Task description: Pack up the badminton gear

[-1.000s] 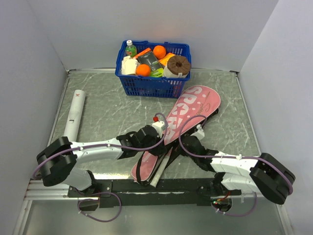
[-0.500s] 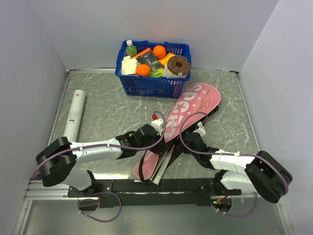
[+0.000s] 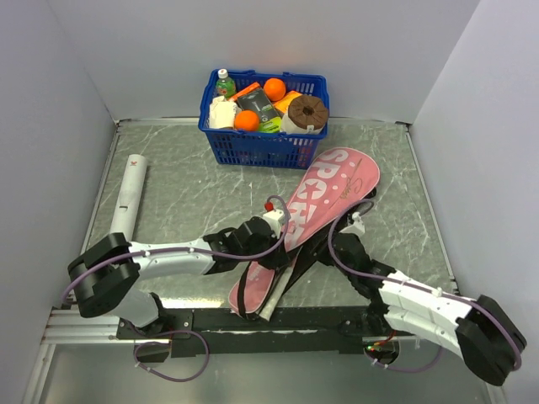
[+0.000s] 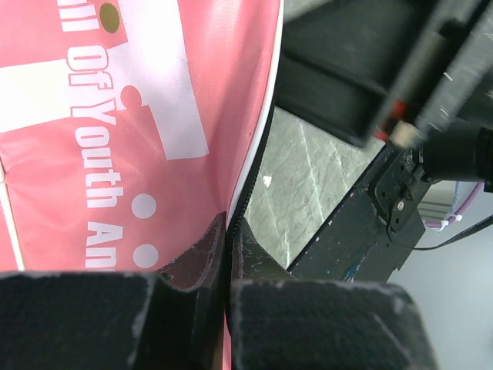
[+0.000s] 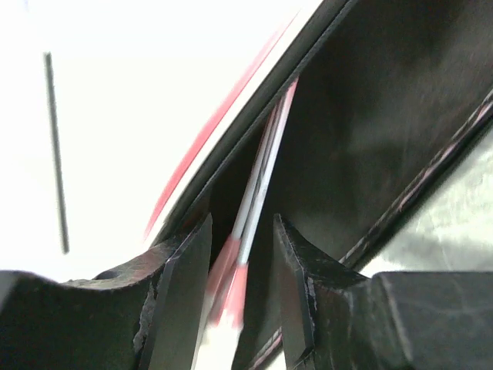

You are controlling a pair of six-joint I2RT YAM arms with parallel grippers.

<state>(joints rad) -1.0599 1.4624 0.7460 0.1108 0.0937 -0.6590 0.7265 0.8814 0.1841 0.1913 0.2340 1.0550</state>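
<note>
Right gripper (image 5: 243, 231) is popping open since a second ago
Thin racket shafts (image 5: 266, 162) are sitting loose inside; left gripper (image 4: 229, 231) is clamping the edge of the pink racket-shaped fabric cover (image 4: 231, 92).

Pink cover (image 3: 324, 198), white lettering; blue basket (image 3: 261, 147).

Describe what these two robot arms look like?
Both the left arm and right arm have white links between bulky black joints, with thin purple cables looping along them. The left end effector and right end effector each have two black, rough-textured fingers.
</note>
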